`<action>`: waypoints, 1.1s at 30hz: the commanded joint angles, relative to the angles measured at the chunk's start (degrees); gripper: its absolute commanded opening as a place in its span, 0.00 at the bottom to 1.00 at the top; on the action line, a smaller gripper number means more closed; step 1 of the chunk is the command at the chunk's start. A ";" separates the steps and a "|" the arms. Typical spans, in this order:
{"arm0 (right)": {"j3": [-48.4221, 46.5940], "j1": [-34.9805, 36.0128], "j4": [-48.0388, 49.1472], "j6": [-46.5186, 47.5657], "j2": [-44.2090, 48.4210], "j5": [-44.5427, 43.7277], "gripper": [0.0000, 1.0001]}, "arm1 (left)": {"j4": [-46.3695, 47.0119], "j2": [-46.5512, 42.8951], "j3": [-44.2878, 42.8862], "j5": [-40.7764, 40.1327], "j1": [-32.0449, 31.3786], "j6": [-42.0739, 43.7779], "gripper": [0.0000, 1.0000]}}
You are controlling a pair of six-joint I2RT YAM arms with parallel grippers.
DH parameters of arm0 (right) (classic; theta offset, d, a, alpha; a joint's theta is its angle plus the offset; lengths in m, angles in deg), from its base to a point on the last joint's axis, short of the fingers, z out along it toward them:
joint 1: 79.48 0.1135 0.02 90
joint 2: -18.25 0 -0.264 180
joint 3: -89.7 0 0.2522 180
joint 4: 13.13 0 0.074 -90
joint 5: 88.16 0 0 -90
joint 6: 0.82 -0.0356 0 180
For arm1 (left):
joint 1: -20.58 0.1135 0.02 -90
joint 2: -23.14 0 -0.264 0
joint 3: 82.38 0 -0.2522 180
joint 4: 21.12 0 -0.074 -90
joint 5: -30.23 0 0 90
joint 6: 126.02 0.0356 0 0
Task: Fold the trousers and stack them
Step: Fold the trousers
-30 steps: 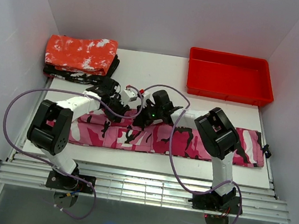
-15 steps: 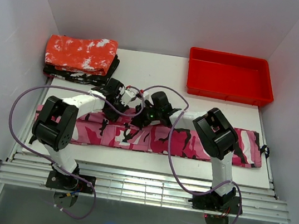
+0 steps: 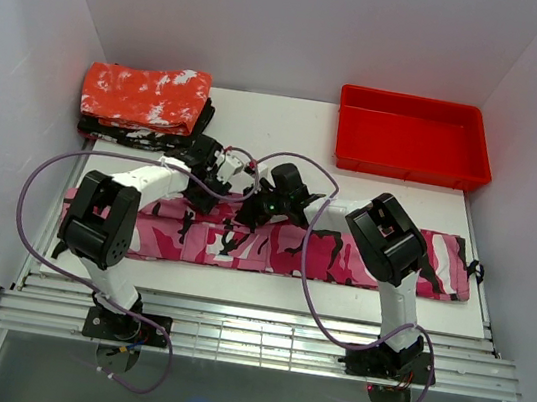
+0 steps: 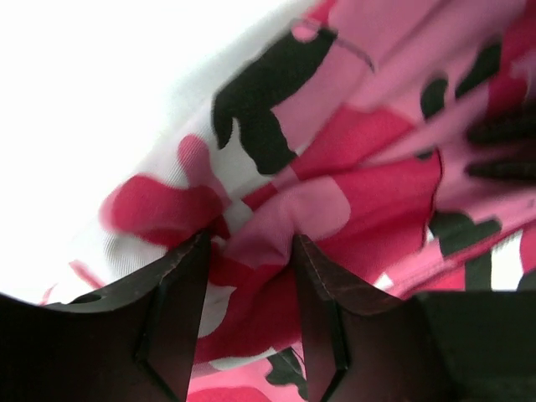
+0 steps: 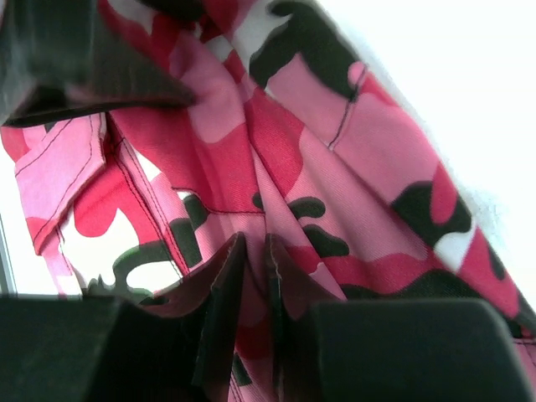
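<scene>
The pink camouflage trousers (image 3: pixel 242 243) lie as one long strip across the table from left to right. Both grippers meet over the strip's far edge near the middle. My left gripper (image 3: pixel 214 185) stands open, and in the left wrist view a loose ridge of the trousers (image 4: pixel 352 167) bulges between its spread fingers (image 4: pixel 180 285), gripper (image 4: pixel 251 241). My right gripper (image 3: pixel 255 209) is just to its right. In the right wrist view it (image 5: pixel 254 241) is shut on a thin pinched fold of the trousers (image 5: pixel 352 193).
A red tray (image 3: pixel 409 172) stands at the back right. A folded red cloth with white speckles (image 3: pixel 146 95) lies on dark cloth at the back left. White walls close in on three sides. Purple cables loop over both arms.
My left gripper's jaws have spread wider and it has edged toward the back. The right gripper keeps its pinch. The trousers strip has shifted slightly left, and its left end now shows.
</scene>
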 commanded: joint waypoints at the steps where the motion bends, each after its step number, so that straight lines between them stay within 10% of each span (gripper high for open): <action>1: 3.51 0.64 -12.34 1.42 -5.00 -5.44 0.23 | 6.27 -1.39 -5.41 -2.07 1.31 -3.87 0.56; 33: 3.25 0.64 -12.16 -0.96 -6.23 -6.14 0.24 | 7.06 -7.80 11.29 -7.08 1.22 -2.12 0.55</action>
